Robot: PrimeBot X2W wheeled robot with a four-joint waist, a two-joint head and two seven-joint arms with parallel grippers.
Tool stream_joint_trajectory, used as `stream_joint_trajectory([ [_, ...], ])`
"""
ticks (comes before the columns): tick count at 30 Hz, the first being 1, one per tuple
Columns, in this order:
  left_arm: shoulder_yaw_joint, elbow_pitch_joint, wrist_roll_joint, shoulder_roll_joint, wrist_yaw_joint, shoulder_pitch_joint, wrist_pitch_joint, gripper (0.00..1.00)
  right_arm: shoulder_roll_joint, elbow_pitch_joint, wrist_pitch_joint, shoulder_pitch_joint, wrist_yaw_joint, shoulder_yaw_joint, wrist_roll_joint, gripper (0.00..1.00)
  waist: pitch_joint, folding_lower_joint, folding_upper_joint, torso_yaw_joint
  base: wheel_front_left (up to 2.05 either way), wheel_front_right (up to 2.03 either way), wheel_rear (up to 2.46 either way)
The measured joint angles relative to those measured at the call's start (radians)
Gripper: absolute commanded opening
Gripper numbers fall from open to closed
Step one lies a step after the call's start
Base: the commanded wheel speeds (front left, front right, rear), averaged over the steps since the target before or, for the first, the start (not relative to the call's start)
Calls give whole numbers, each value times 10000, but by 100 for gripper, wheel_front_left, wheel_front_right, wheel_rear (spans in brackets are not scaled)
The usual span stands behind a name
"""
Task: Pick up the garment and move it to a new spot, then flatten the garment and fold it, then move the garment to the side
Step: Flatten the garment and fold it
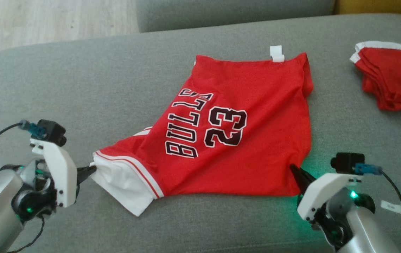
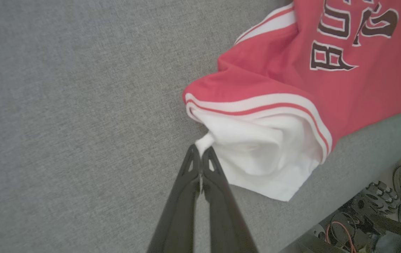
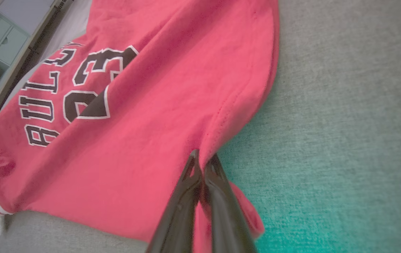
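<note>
Seat: grey woven-fabric couch cushion [image 1: 116, 88], bearing everything below.
Garment: red cloth basketball jersey [image 1: 256, 116] with black "BULLS 23" lettering, spread mid-cushion, wrinkled, white-trimmed sleeve toward the left.
Pile: stack of folded red-and-white garments [image 1: 390, 80], at the cushion's far right, well apart from the jersey.
Left gripper [image 1: 89, 171]: clenched on the white sleeve corner at the jersey's near left end.
Right gripper [image 1: 293, 168]: clenched on the red hem at the near right corner.
Tag: small white cloth label [image 1: 277, 53] at the jersey's far edge.
</note>
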Motion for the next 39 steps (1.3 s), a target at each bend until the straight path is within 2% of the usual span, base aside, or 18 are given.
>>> stream_joint_trajectory([
  [7,-188,-961,-755,754,0,86,-240,0,-236,-1248,368,988,0,-192,963,0,-308,-1,0,146,0,0,0],
  [13,178,-2031,-1214,997,0,362,-876,0,-387,-2502,629,1197,0,-313,1593,0,-194,-1,0,193,0,0,0],
  [16,694,-2602,-1463,1022,12,370,-1450,0,-410,-3081,769,1160,0,-355,1887,0,44,-1,0,198,0,0,0],
  [20,1223,-3053,-1538,955,232,4,-2046,0,-591,-3235,1168,489,0,-370,2173,0,510,-1,0,192,0,0,0],
  [23,1480,-3010,-1463,663,370,-795,-2220,0,-859,-3168,1463,-733,0,-366,2406,0,956,0,0,195,0,0,0],
  [27,1791,-2445,-1452,-330,470,-2336,-2180,0,-1225,-2615,1887,-2997,0,-330,2982,0,1624,0,0,223,0,0,0],
  [35,2656,211,-1091,-2004,784,-6323,-2445,0,-1810,-466,2234,-7513,0,33,3461,0,3114,3,-1,301,0,0,0],
  [36,2871,894,-989,-2303,800,-7297,-2615,0,-1873,111,2155,-8606,0,88,3588,0,3475,3,-1,304,0,0,0],
  [39,3191,1856,-769,-2686,786,-8642,-3087,0,-1950,846,1858,-10104,0,146,3657,0,3953,4,-1,305,0,0,0],
])
